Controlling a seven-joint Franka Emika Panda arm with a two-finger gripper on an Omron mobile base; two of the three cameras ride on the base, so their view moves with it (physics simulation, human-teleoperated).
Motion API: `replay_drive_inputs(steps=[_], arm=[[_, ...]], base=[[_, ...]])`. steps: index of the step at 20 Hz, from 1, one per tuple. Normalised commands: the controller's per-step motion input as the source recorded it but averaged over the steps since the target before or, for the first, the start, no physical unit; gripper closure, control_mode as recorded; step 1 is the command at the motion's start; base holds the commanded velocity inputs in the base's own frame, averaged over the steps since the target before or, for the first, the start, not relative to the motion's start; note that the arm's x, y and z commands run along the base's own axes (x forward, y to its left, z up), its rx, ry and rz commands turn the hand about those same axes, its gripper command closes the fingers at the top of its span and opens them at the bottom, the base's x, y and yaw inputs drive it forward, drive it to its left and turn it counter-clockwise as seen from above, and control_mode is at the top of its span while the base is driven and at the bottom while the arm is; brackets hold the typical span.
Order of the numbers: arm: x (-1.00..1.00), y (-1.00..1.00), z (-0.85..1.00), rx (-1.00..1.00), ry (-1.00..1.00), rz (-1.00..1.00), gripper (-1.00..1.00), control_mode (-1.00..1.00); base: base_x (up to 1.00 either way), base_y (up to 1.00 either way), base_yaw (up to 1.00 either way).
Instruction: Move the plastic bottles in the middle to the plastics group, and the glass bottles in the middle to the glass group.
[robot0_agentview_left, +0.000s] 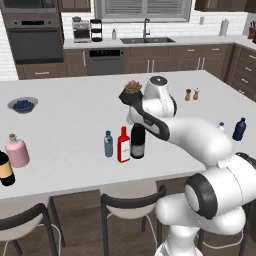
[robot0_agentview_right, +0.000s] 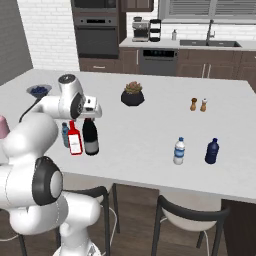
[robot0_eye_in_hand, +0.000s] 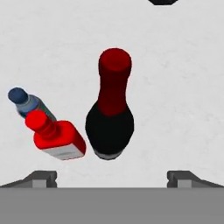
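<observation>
While the arm (robot0_agentview_left: 200, 140) reaches over the white island counter (robot0_agentview_left: 70, 125), the hand sits directly above the three bottles standing in the middle near the front edge. Largest of these is the tall dark wine bottle (robot0_eye_in_hand: 109, 127) with red foil neck; seen from the hand camera it stands upright below, between the two finger tips, not touched by them. The gripper (robot0_eye_in_hand: 112, 177) is released, jaws spread wide, holding nothing.

Just beside the wine bottle, on its left in the left base view, stands the flat red bottle (robot0_agentview_left: 123, 146) with white label. Next to that, further left, stands the small light-blue water bottle (robot0_agentview_left: 108, 144) with blue cap, shortest of the three. All three are upright and close together; whether they touch cannot be told.

At the left end of the counter stand the pink flask (robot0_agentview_left: 17, 151) with cork stopper and, nearer the front edge, the dark bottle with yellowish label (robot0_agentview_left: 5, 170), just beside each other. Toward the right end stand the clear water bottle (robot0_agentview_right: 179, 151) with blue cap and the navy bottle (robot0_agentview_right: 212, 151), near each other, well apart from the middle trio.

Further back on the counter: a dark pot with a plant (robot0_agentview_right: 132, 94), a bowl of blue fruit (robot0_agentview_left: 22, 105), and two small shakers (robot0_agentview_right: 198, 104).
</observation>
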Motion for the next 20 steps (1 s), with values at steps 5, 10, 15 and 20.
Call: replay_drive_inputs(steps=[5,10,15,20], arm=[[0.39,0.00,-0.43,0.00,0.00,0.04,-1.00,-1.00],[0.24,0.00,-0.35,0.00,0.00,0.05,-1.00,-1.00],[0.13,0.00,-0.23,0.00,0.00,0.06,-1.00,-1.00],[0.05,0.00,-0.08,0.00,0.00,0.06,-1.00,-1.00]], base=[[0.00,0.00,0.00],[0.00,0.00,0.00],[0.00,0.00,0.00],[0.00,0.00,0.00]])
